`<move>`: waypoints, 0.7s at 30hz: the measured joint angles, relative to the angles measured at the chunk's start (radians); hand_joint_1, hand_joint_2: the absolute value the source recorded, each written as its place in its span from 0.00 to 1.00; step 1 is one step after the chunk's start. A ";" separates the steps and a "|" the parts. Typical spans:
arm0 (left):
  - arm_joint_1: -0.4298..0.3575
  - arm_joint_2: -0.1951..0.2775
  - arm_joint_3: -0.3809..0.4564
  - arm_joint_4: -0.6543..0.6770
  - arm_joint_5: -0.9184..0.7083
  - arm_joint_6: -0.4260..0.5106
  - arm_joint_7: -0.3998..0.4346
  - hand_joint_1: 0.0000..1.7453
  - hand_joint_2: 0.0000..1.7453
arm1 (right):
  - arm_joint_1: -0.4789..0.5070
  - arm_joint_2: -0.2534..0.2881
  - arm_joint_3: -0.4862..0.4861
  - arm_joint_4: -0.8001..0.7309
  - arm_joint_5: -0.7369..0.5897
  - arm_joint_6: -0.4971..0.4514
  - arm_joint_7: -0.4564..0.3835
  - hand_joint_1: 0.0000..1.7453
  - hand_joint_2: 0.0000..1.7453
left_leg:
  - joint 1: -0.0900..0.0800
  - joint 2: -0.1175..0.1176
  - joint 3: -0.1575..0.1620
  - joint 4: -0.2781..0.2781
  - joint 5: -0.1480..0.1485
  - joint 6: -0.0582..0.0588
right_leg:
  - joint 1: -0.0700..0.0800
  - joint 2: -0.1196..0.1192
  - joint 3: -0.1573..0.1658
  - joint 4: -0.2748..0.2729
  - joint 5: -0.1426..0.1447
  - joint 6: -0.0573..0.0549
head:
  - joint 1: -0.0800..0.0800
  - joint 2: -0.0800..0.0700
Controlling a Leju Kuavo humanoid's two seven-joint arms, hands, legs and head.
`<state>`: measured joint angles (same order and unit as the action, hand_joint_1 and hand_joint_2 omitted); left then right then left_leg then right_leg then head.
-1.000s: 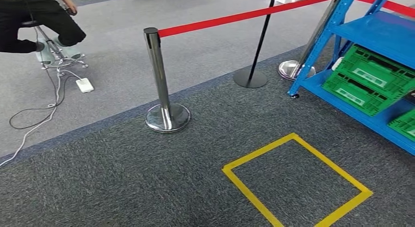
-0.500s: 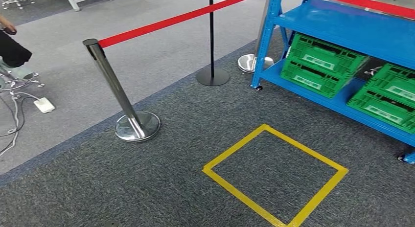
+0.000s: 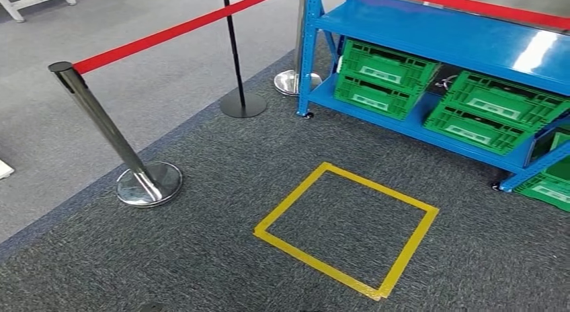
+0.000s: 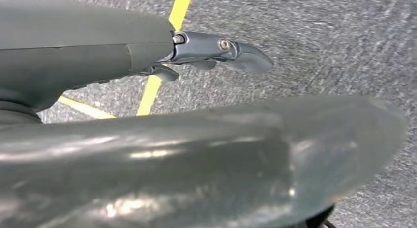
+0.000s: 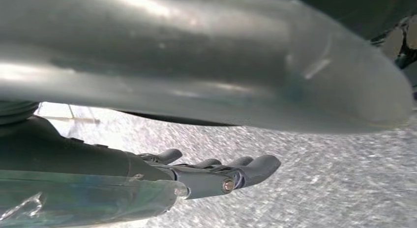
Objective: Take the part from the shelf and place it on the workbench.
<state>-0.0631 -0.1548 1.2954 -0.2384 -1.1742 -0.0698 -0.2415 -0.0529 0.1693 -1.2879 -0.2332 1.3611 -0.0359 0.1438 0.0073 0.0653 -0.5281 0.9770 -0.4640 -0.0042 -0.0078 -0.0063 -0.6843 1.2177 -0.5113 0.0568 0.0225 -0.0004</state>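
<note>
Blue shelf [image 3: 437, 36] now fills my upper right; the camera has swung since a second ago. I cannot pick out the part among the green crates [image 3: 383, 76]. Left hand [image 4: 216, 53] and right hand [image 5: 216, 174] hang over carpet, fingers extended, holding nothing.

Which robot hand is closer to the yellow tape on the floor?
Left. The left hand hangs right above the yellow tape; the right hand hangs over bare carpet.
</note>
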 joint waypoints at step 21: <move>-0.003 -0.002 -0.002 0.000 -0.009 0.027 -0.003 0.00 0.00 | -0.006 0.000 -0.003 0.000 -0.002 -0.008 0.000 0.00 0.00 | 0.011 -0.133 -0.008 0.009 -0.003 -0.029 | -0.004 0.160 0.075 -0.198 0.092 -0.019 | -0.015 0.000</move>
<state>-0.0660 -0.1567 1.2931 -0.2384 -1.1829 -0.0428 -0.2449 -0.0586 0.1698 -1.2905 -0.2335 1.3588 -0.0434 0.1437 0.0182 -0.0679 -0.5364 0.9858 -0.4670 -0.0331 -0.0115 0.1535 -0.6090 1.0200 -0.4197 0.0382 0.0074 -0.0004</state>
